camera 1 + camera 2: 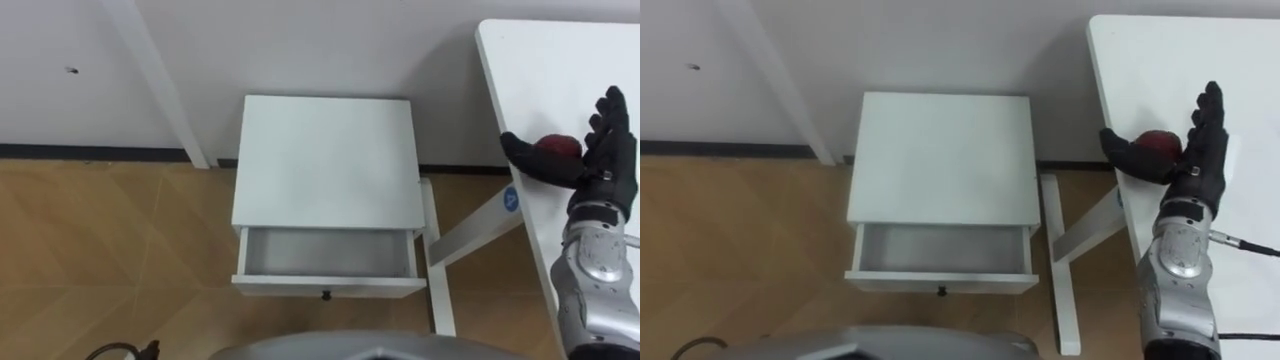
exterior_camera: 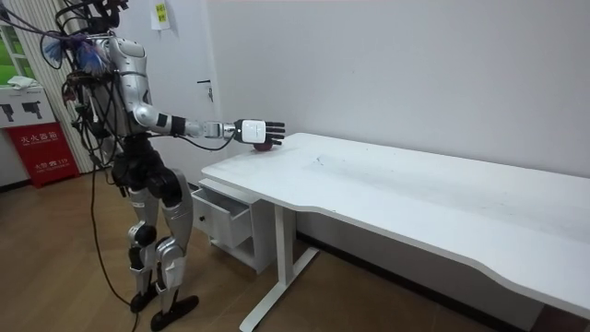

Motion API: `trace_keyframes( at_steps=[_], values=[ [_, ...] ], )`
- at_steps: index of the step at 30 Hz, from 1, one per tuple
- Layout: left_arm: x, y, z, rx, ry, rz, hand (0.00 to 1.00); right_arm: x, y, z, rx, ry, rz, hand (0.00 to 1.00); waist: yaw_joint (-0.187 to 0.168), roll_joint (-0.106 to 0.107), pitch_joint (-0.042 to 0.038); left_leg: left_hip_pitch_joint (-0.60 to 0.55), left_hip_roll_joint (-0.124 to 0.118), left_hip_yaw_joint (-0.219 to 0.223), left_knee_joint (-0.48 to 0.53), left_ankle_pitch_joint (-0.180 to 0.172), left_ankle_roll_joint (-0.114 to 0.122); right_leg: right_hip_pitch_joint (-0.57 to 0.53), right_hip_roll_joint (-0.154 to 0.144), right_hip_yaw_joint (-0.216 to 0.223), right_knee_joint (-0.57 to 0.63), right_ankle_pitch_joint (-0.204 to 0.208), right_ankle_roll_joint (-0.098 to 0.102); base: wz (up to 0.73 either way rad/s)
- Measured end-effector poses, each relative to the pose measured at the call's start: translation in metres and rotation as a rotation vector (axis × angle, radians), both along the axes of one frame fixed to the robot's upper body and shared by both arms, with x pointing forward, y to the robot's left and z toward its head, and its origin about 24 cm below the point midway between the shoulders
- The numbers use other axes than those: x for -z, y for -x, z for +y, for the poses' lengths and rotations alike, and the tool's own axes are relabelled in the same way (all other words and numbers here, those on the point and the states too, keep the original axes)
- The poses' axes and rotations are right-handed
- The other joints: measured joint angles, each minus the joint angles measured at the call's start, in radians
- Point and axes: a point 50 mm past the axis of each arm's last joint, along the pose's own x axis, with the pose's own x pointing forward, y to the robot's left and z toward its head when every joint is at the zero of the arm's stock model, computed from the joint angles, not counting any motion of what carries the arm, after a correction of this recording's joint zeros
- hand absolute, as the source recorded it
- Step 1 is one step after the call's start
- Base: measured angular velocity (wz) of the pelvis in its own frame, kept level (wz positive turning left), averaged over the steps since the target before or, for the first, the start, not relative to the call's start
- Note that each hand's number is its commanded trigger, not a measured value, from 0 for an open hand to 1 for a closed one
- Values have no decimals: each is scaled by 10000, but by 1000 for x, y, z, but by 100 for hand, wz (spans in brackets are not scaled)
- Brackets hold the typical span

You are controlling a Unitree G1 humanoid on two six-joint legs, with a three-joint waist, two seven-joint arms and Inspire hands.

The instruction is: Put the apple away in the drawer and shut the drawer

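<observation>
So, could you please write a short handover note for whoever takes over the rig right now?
Right hand: open, fingers straight, at the table edge nearest the cabinet, thumb stretched along the apple; not closed on it.
Apple: lying on the table, not lifted.
Drawer: pulled out of the cabinet, nothing seen inside.
Done: the reach to the apple.
Left: grasp the apple, put it in the drawer, push the drawer shut.
</observation>
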Motion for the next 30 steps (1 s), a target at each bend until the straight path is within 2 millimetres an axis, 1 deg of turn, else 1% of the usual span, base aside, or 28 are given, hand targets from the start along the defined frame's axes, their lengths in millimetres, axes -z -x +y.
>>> trace_keyframes(
  at_steps=[5,9,15,16,17,18,22,24,27,30],
  values=[
    [0,3,2,-254,-11,36,0,6,3,-3,80,-83,287,0,3,11,-7,-4,3,1,5,0,0,3,1,-9,8,3,-5,0],
    [-1,4,3,-360,-28,42,0,7,3,-2,-49,-121,319,0,3,59,-31,-7,1,0,5,0,0,5,1,-18,3,5,-5,0],
    [0,5,2,-374,-14,60,0,10,5,-3,-70,-153,494,0,-5,95,-37,12,0,-24,5,0,0,72,2,-42,-8,6,-5,0],
    [0,5,2,-368,-14,60,0,10,5,-4,-80,-153,497,29,-13,95,-37,13,0,-17,5,0,0,86,2,-40,-7,6,-5,0],
    [0,5,2,-367,-15,62,0,10,5,-4,-114,-160,510,55,-25,94,-35,16,0,-14,5,0,0,107,2,-41,-9,7,-6,0],
    [0,5,2,-359,-17,67,0,11,5,-3,-153,-156,538,100,-34,93,-34,16,0,-15,5,0,0,121,2,-41,-9,7,-6,0],
    [0,5,2,-372,-18,58,0,12,5,-5,-151,-40,670,100,-9,101,-32,14,-1,-33,10,0,0,126,2,-39,-10,8,-6,0],
    [0,5,2,-373,-18,79,0,13,7,-13,75,218,832,100,6,107,-28,23,0,-27,32,0,0,85,2,-37,-19,11,-7,0],
    [0,6,2,-375,-13,89,0,13,7,-22,311,498,958,100,6,108,-45,24,2,-23,44,0,0,68,7,-31,-17,13,-10,0],
    [0,7,2,-402,-18,175,0,12,6,-25,393,703,983,100,6,114,-59,33,9,-30,45,0,0,73,19,-28,-19,13,-10,0]
  ],
)
